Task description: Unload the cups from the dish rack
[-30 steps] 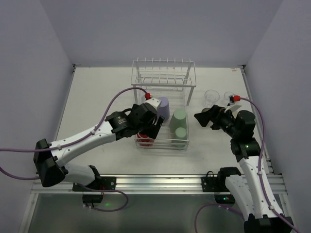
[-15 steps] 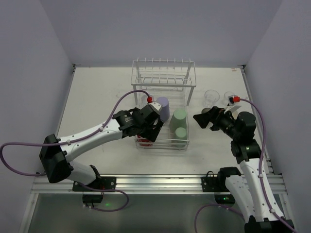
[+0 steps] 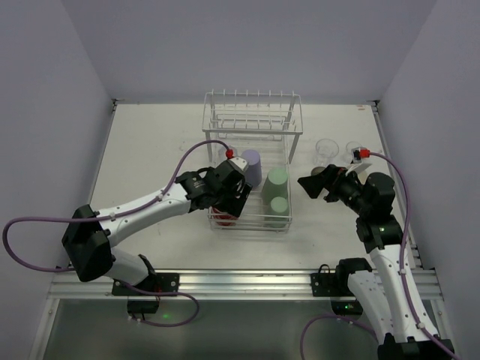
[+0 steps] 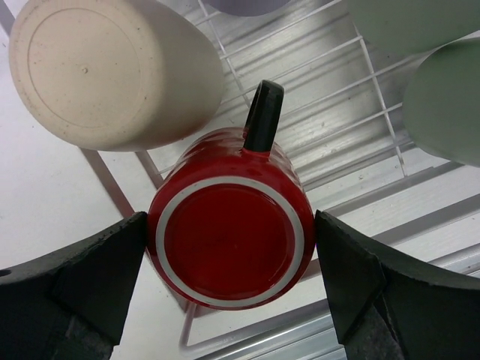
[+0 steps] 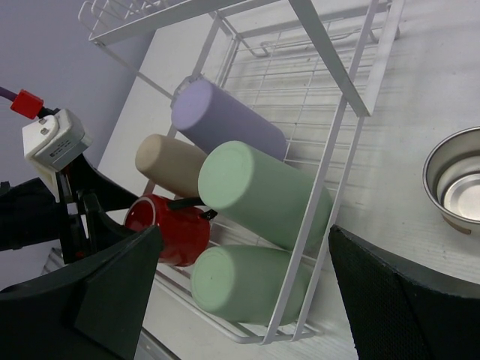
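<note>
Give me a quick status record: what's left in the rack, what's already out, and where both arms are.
in rack: red cup, tan cup, lavender cup, two pale green cups, all standing upside down
out of rack: two clear cups on the table, right of the dish rack
left gripper: fingers either side of the red cup's base; contact unclear
right gripper: open, holding nothing, right of the rack

Lav., tan, red, 2 green cups (image 5: 259, 191) in wire rack (image 5: 331, 56)
</note>
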